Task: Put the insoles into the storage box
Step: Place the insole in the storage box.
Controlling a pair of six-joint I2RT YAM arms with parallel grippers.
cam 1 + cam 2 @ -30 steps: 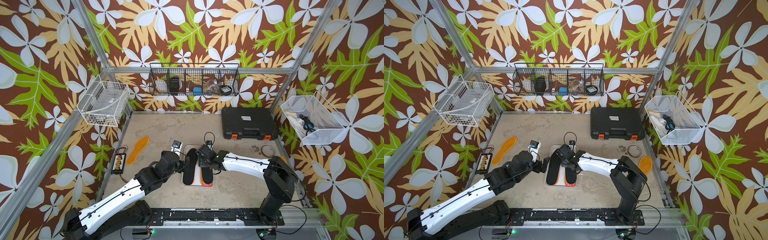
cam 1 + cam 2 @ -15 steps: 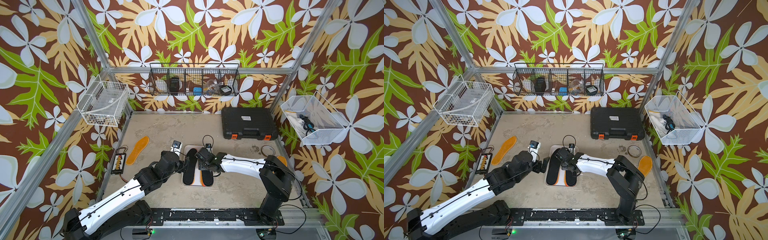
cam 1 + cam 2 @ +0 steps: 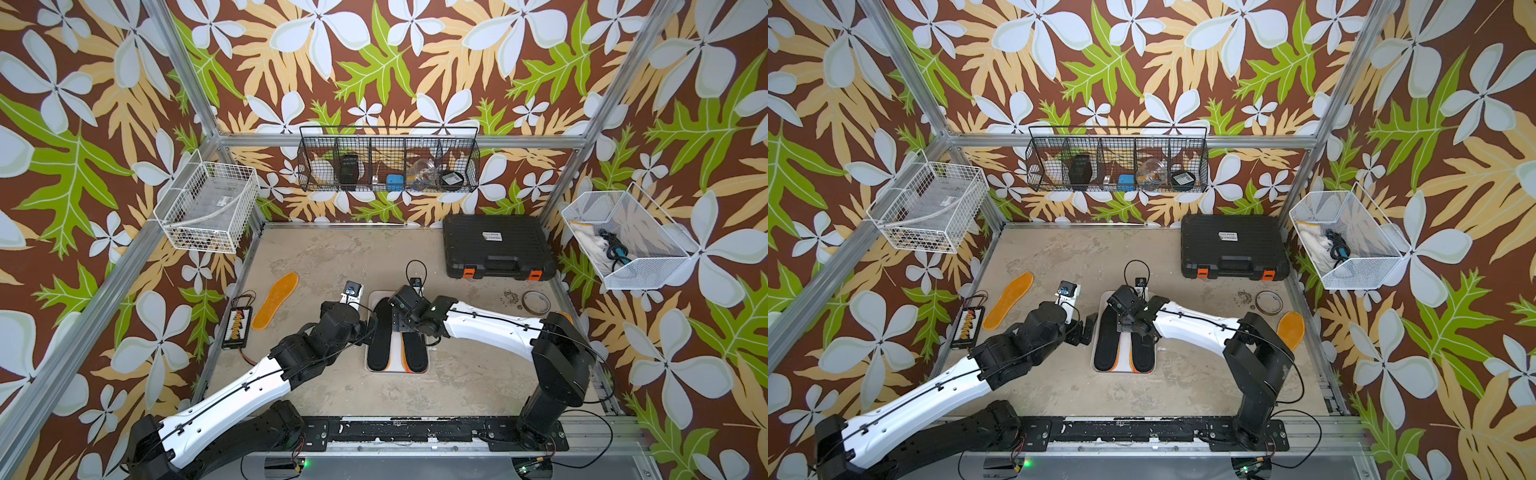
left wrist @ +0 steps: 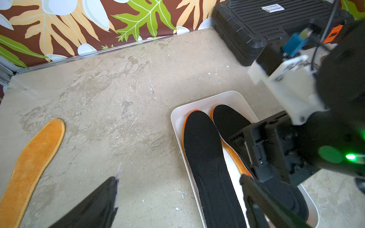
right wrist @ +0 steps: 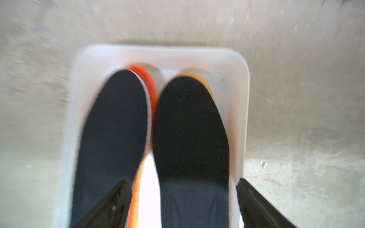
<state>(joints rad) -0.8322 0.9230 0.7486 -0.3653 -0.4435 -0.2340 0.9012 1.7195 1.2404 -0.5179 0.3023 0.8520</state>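
Left gripper [image 3: 1084, 329], right gripper [image 5: 182, 182]: jaws spread, empty. Fuzzy orange foot-shaped insole [image 3: 276, 305] by bench [image 3: 332, 257] left edge looks light and floppy; pinch its rim.

The storage box [image 3: 1124, 368] sits mid-table. In it the left black insole [image 3: 1106, 347] and the right black insole [image 3: 1143, 353] lie side by side, with orange edging showing between them. The right gripper [image 3: 1124, 322] hangs over the box's far end, its jaws apparently hidden beneath the wrist. The left gripper [image 3: 1086, 328] is just left of the box. The left orange insole [image 3: 1009, 305] lies toward the table's left edge, and the right orange insole [image 3: 1291, 330] by its right edge.
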